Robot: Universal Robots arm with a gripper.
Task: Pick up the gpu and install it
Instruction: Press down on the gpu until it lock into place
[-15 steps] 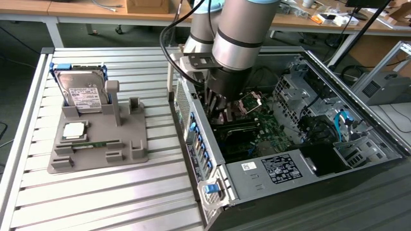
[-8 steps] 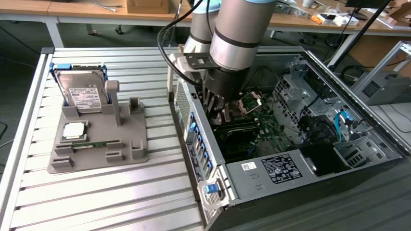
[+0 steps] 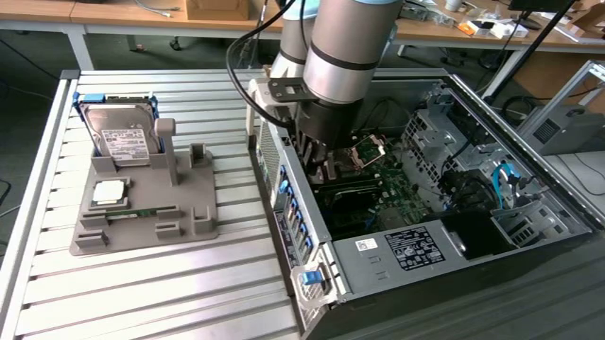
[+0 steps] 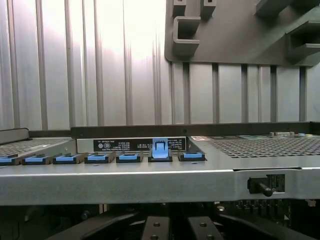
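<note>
My gripper reaches down into the open computer case, just inside the case's wall on the exterior view's left and above the motherboard. A thin dark card, the gpu, stands on edge under the fingers and is mostly hidden by them. In the wrist view the two dark fingers sit close together at a narrow gap, behind the case's rear edge. Along that edge runs a row of blue slot clips, with one clip raised.
A grey parts holder lies on the slatted table at the exterior view's left, carrying a hard drive in a blue frame, a processor and a green memory stick. Drive cages and cables fill the case's far side.
</note>
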